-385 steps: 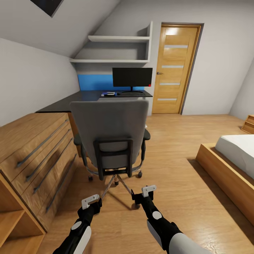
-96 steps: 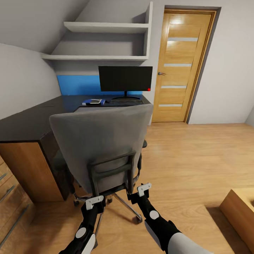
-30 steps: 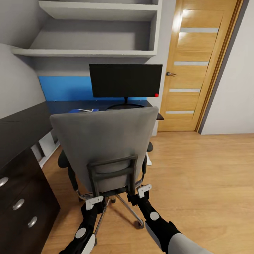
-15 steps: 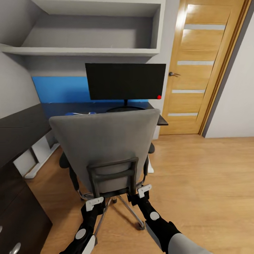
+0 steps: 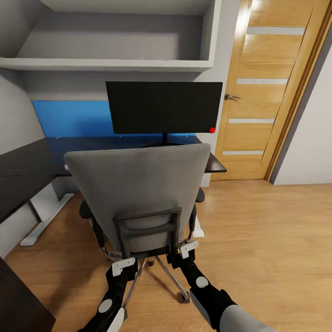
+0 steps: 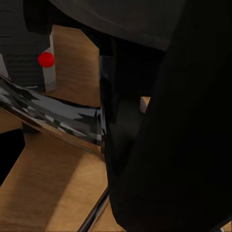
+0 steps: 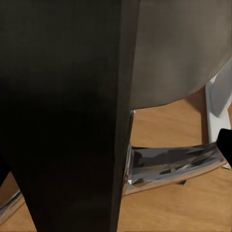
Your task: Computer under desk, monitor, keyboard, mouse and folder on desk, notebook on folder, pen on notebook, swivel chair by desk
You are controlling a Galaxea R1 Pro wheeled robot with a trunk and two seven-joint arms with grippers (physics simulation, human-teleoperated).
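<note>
Grey fabric swivel chair (image 5: 138, 193) sits just short of the dark desk (image 5: 27, 168). Left gripper (image 5: 122, 267) and right gripper (image 5: 186, 251) press its back; jaw state unclear. Push evenly, straight.

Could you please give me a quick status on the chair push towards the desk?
Left gripper and right gripper at the swivel chair back frame; grip unconfirmed. Chair faces desk, monitor beyond. Nothing visible between chair and desk.
</note>
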